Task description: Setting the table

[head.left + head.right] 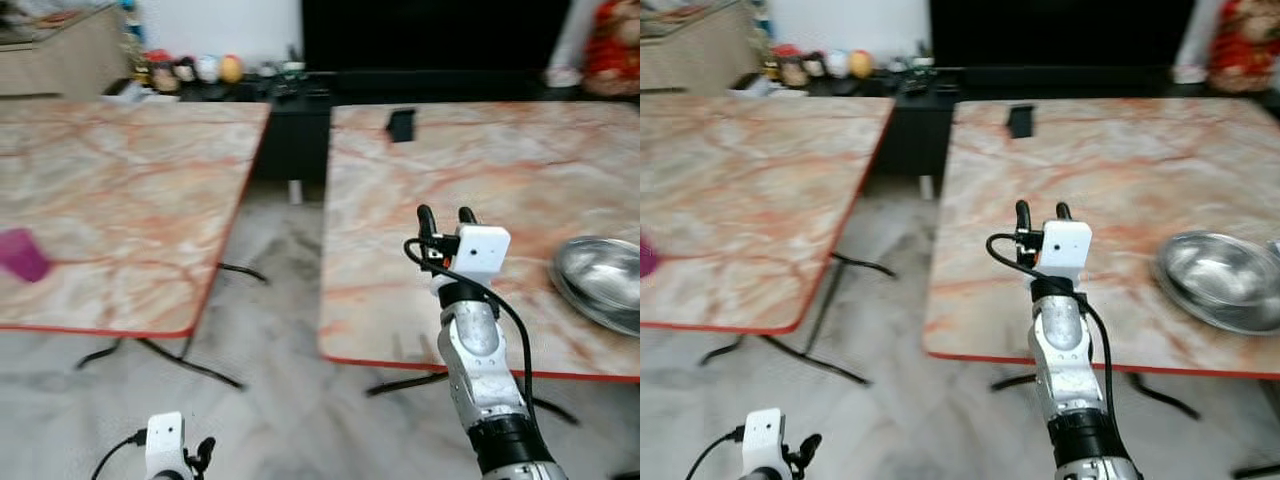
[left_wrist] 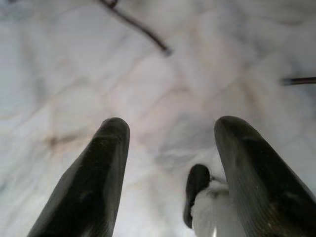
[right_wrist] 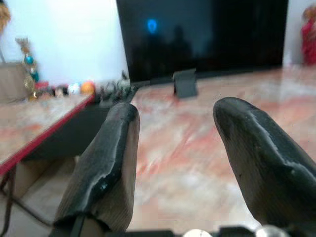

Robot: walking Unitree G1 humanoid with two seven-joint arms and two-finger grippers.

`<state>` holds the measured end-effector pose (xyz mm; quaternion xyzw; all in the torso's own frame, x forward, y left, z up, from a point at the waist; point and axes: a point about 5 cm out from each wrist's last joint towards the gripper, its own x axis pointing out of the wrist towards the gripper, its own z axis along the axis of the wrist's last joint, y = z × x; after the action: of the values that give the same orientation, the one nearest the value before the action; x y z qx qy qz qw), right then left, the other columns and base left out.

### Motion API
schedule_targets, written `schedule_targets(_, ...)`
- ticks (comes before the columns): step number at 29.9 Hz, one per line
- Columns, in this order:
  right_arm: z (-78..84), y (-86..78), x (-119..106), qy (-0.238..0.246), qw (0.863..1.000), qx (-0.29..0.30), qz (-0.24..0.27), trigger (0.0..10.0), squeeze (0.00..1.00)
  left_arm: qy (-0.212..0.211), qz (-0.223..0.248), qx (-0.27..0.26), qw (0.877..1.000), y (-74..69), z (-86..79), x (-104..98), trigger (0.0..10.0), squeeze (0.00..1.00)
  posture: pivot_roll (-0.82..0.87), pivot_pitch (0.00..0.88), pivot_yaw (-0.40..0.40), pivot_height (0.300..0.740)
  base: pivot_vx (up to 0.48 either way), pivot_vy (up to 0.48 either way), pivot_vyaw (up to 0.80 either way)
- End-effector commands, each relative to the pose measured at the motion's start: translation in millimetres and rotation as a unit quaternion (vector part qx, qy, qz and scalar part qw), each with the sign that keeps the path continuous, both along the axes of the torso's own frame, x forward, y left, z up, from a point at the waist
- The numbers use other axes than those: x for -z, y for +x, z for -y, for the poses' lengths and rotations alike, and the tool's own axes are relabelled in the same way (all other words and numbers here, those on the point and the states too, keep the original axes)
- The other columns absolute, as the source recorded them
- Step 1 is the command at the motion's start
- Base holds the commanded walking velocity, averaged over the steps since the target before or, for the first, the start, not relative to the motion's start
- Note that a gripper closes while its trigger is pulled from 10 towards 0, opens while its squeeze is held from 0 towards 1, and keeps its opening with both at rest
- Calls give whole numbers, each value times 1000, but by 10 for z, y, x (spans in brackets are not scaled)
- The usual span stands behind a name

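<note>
Two marble-patterned tables with red edges, side by side over a pale marbled floor point(image 1: 280, 250); dark screen point(image 3: 202, 34) and small ornaments point(image 1: 190, 68) at the far wall. On the right table point(image 1: 400, 270), a shiny metal bowl point(image 1: 600, 280) near its right edge, a small black stand point(image 1: 401, 125) far back. On the left table point(image 1: 120, 200), a pink cup point(image 1: 20, 254) at far left. Right gripper point(image 1: 446, 214) raised over the right table's near edge, fingers parted, empty. Left gripper point(image 2: 170, 133) low over the floor, fingers apart.

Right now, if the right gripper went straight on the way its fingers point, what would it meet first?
Probably the small dark stand at the far edge of the marble table. The right gripper, open, points across bare tabletop toward it; the metal bowl sits off to its right. Depth is uncertain.
</note>
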<state>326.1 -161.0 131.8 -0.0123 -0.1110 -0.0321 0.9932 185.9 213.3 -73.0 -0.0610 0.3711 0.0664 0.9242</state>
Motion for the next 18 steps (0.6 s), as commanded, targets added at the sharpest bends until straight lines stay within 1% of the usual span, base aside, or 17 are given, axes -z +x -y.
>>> schedule_targets(1,-43,20,-65,4,1000,-8,12,10000,0,3,-3,-7,1000,-8,-45,-2,10000,0,-55,0,17,740,0,428,0)
schedule_targets(15,-29,33,-67,3,1000,-10,11,10000,0,2,-2,-6,1000,-7,-43,-3,10000,0,-59,0,20,740,0,426,0)
schedule_targets(17,-27,33,-58,2,1000,-9,10,10000,0,2,-1,-6,1000,-6,-42,-3,10000,0,-59,0,20,740,0,371,0)
schedule_targets(18,-21,30,-29,2,1000,-7,5,10000,0,5,1,-2,1000,0,-42,-8,10000,0,-59,0,21,740,0,0,0)
